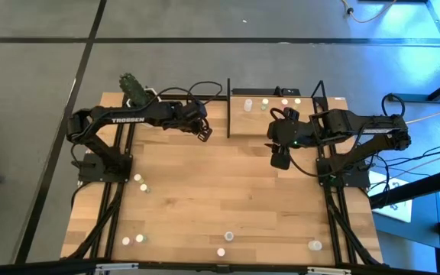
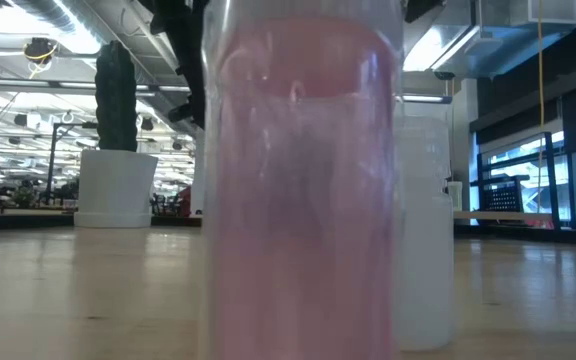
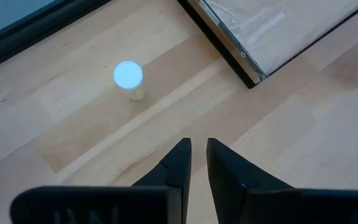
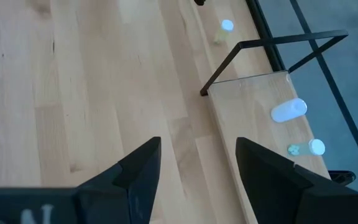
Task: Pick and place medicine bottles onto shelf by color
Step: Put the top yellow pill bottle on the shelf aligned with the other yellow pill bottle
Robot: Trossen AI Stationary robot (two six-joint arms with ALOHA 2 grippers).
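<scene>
A: Left gripper [image 1: 203, 134] position and jaw state?

B: It hangs over bare tabletop [image 1: 228, 191] just beside the near left corner of the shelf [image 1: 275, 114]. In the left wrist view its fingers [image 3: 178, 163] stand nearly together with only a thin slit between them and nothing in it. One white-capped bottle [image 3: 128, 79] stands upright on the wood ahead of the tips, apart from them; the shelf corner [image 3: 253, 79] lies farther off to the other side.

A: Right gripper [image 1: 279, 155]?

B: Fingers apart, a wide gap, empty. It hovers over the tabletop just in front of the shelf's near edge. From its wrist view the shelf board [image 4: 253, 112] lies beyond the tips, with a whitish bottle standing upright and a smaller white-capped bottle [image 4: 316, 147] past it.

A: Remaining bottles?

B: Several sit on the shelf near its far edge [image 1: 285, 101]. Others are scattered well behind both grippers along the near part of the table, e.g. one near the front right [image 1: 315, 245]. In the low view a pink-tinted bottle [image 2: 303, 190] fills the frame.
</scene>
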